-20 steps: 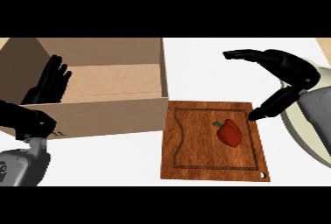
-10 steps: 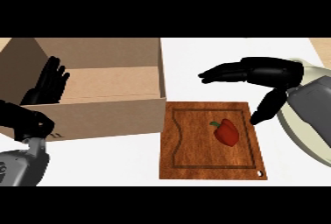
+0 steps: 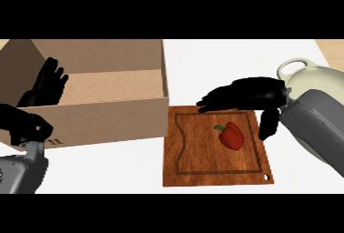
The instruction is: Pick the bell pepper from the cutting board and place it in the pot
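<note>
A red bell pepper (image 3: 232, 135) with a green stem lies on the right half of the wooden cutting board (image 3: 201, 157). My right hand (image 3: 245, 94) hovers over the board's far edge, just beyond the pepper, open, with its fingers stretched to the left and the thumb (image 3: 267, 125) hanging down beside the pepper's right side. No contact with the pepper shows. The cream pot (image 3: 316, 79) with a looped handle stands at the right, partly hidden by my right forearm. My left hand (image 3: 46, 86) rests open, fingers up, at the left end of the box, its fingers behind the near wall.
A large open cardboard box (image 3: 101, 116) stands left of the board, its near wall close to the board's left edge. White counter (image 3: 107, 168) lies in front of the box and board. My grey left forearm (image 3: 20, 168) fills the lower left corner.
My right hand has swung left and lower, from above the counter to over the board's far edge near the pepper. The pepper, board and left hand have not moved.
</note>
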Action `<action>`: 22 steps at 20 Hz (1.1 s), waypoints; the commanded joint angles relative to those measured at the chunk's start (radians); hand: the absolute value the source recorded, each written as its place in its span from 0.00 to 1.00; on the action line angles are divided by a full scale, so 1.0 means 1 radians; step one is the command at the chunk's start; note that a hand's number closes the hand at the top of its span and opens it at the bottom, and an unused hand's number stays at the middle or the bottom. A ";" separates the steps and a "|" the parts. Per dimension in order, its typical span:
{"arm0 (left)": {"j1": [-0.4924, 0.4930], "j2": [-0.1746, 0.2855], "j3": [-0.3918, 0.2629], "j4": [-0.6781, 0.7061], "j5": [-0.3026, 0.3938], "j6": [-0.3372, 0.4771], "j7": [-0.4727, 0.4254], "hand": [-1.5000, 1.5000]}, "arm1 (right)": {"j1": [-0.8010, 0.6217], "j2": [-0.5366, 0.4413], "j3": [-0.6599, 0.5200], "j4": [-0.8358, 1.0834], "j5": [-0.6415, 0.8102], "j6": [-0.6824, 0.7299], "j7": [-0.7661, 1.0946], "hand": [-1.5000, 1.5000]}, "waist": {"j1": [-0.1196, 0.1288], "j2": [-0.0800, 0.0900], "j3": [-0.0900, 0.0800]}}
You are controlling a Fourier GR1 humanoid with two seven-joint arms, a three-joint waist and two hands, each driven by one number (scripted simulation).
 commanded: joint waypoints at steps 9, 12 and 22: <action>0.050 -0.016 0.046 -0.022 -0.028 -0.041 -0.009 0.50 | 0.087 0.080 0.027 0.016 0.183 -0.003 -0.010 0.00 | -0.010 -0.003 0.000; 0.024 -0.039 0.040 0.004 -0.054 -0.047 -0.004 0.50 | 0.097 0.061 -0.025 0.048 0.231 -0.017 -0.063 0.00 | -0.013 -0.003 0.000; 0.060 -0.081 0.064 0.022 -0.077 -0.069 -0.053 0.50 | 0.117 0.142 -0.024 0.172 0.356 -0.090 -0.139 0.00 | -0.008 -0.001 0.000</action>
